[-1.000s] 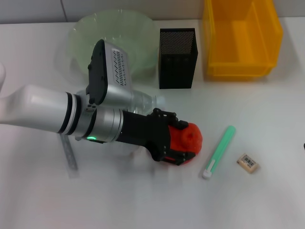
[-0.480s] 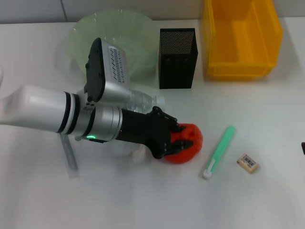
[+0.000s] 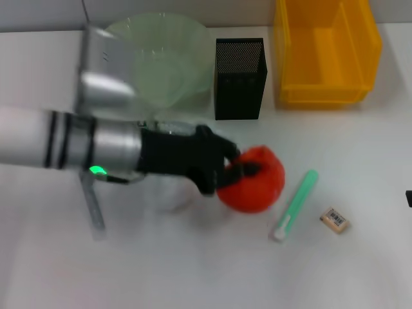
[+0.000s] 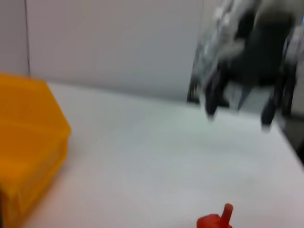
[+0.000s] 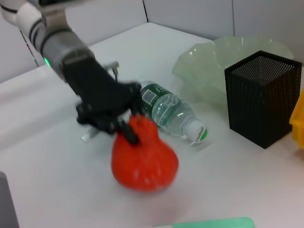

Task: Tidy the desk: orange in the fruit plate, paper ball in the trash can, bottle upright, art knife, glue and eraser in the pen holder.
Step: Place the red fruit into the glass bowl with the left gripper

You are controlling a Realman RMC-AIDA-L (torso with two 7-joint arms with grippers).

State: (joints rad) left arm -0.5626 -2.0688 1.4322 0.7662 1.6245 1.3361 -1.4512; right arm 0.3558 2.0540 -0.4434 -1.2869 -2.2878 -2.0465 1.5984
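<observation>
My left gripper (image 3: 237,171) is shut on the puckered top of the red-orange orange (image 3: 253,188) and holds it just above the table; the right wrist view shows the gripper (image 5: 127,127) and the orange (image 5: 144,160) hanging from it. The pale-green fruit plate (image 3: 161,58) stands at the back left. The bottle (image 5: 173,111) lies on its side behind the orange, mostly hidden under my arm in the head view. The black mesh pen holder (image 3: 239,77) and the yellow trash can (image 3: 325,51) stand at the back. The eraser (image 3: 335,219) lies at the right. The paper ball is partly hidden under my left arm.
A green glue stick (image 3: 295,203) lies between the orange and the eraser. A grey art knife (image 3: 94,207) lies at the left, under my left arm. My right gripper (image 3: 409,198) shows only as a dark sliver at the right edge.
My left gripper has shut on the orange's top and raised it off the table. The arm has moved up.
</observation>
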